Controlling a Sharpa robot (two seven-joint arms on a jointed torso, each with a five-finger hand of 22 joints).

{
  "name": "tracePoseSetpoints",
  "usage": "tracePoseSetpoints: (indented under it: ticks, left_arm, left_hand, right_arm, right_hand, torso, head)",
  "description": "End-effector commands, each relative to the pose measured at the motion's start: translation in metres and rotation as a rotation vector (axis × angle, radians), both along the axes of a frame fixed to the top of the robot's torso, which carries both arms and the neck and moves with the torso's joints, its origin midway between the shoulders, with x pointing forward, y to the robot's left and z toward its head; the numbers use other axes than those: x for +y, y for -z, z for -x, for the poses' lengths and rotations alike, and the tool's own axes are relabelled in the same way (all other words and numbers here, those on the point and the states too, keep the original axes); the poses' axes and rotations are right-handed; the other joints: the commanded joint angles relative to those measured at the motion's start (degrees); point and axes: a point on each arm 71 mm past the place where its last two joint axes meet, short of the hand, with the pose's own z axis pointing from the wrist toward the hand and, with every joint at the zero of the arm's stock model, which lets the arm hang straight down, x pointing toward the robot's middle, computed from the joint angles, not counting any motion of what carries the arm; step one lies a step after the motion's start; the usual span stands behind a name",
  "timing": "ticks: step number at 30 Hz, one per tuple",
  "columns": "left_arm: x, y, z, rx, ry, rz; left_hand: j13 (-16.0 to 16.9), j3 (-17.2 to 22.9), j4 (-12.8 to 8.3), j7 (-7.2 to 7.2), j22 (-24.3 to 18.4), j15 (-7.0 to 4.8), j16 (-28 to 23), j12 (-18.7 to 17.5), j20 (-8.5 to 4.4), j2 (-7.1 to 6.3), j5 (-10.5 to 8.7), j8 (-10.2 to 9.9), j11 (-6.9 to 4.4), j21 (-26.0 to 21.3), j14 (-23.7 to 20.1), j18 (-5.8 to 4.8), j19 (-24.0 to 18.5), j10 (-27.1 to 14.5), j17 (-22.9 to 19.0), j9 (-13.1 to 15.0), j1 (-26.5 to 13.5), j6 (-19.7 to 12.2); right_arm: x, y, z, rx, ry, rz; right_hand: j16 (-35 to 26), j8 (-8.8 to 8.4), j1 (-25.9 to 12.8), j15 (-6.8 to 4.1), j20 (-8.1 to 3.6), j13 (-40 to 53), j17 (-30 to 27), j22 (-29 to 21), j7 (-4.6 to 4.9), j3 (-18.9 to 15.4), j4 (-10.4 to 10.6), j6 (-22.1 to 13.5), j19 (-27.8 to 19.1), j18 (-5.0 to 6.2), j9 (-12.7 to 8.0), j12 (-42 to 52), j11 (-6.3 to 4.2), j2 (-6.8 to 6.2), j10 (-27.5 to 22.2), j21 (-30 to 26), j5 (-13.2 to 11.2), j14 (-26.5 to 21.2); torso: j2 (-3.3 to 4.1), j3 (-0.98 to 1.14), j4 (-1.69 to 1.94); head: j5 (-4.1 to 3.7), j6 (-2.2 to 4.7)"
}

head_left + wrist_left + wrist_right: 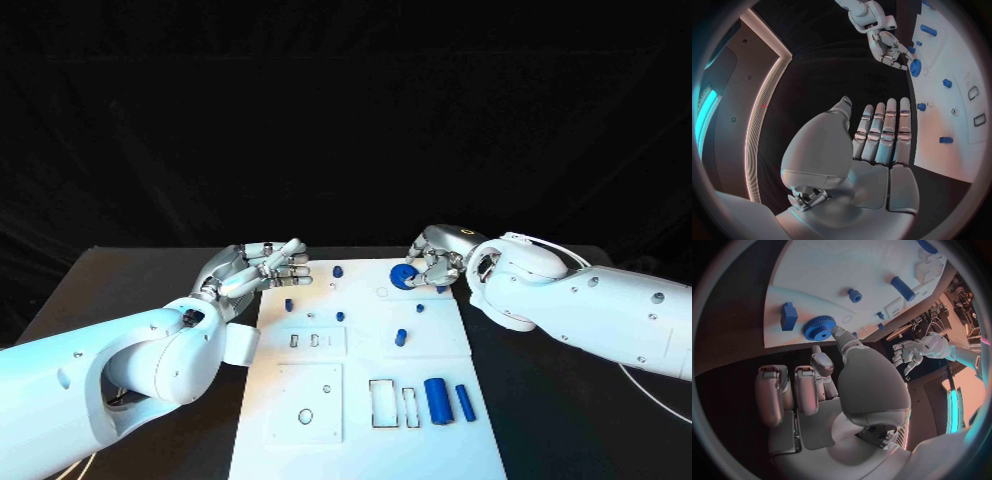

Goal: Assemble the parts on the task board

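The white task board lies in the middle of the black table. A blue gear lies flat near its far right corner. My right hand is at that corner, and one fingertip touches the gear's rim. No finger shows on the gear's other side, and the remaining fingers are curled short of it. My left hand hovers at the board's far left edge with its fingers straight, side by side and holding nothing. The left wrist view also shows the right hand at the gear.
A blue block stands beside the gear. Small blue pegs stand on the board. Two blue cylinders lie near its front right, beside rectangular slots. Black table borders the board on both sides.
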Motion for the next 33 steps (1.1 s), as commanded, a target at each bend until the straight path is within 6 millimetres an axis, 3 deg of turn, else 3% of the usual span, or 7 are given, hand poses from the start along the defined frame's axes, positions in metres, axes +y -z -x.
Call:
tracePoseSetpoints:
  ticks: [1, 24, 33]
  left_arm:
    - [-0.002, -0.002, 0.0, -0.009, 0.019, 0.012]
    - [-0.002, -0.001, 0.0, -0.002, 0.019, 0.01]
    - [-0.002, -0.001, 0.0, 0.0, 0.021, 0.01]
  left_hand:
    - [0.0, -0.4, 0.0, 0.12, -0.1, -0.08, -0.1, -0.3, -0.04, -0.04, 0.21, -0.4, 0.11, -0.2, 0.1, 0.19, -0.5, 0.3, 0.1, 0.0, 0.3, 0.2]
    - [0.0, -0.5, 0.0, 0.18, -0.1, -0.07, -0.1, -0.4, -0.03, -0.01, 0.21, -0.4, 0.14, -0.2, 0.1, 0.19, -0.5, 0.2, 0.1, -0.1, 0.4, 0.1]
    - [0.0, -0.5, 0.0, 0.22, -0.1, -0.07, -0.1, -0.5, -0.03, 0.04, 0.21, -0.5, 0.17, -0.2, 0.1, 0.19, -0.5, 0.1, 0.1, -0.1, 0.4, 0.1]
  right_arm:
    - [0.003, 0.001, -0.001, -0.009, -0.008, 0.036]
    - [0.005, 0.012, -0.009, 0.013, 0.002, 0.066]
    - [0.004, 0.012, -0.012, 0.015, 0.009, 0.071]
  right_hand:
    - [0.5, 0.43, 0.1, 0.5, 0.34, 0.8, 6.6, 10.0, 0.08, -0.3, 0.3, -0.2, 2.3, -0.72, 0.2, 0.8, 0.07, 0.84, 0.6, 0.4, 0.3, 4.3]
    - [0.9, 0.8, 0.5, 0.52, 0.38, 2.2, 7.5, 10.1, 0.07, -0.2, 0.6, -0.1, 2.4, -0.75, 0.4, 2.2, 0.07, 1.36, 1.0, 0.4, 0.4, 4.5]
    - [1.0, 0.88, 0.8, 0.52, 0.39, 2.3, 7.5, 10.1, 0.08, 0.0, 0.6, 0.0, 2.4, -0.74, 0.5, 2.3, 0.06, 1.58, 0.9, 0.4, 0.4, 4.5]
  torso:
    - [0.0, -0.03, 0.02]
    - [0.03, 0.06, -0.1]
    - [0.07, 0.06, 0.01]
  head:
    - [0.11, 0.01]
    - [0.13, 0.05]
    - [0.1, 0.16]
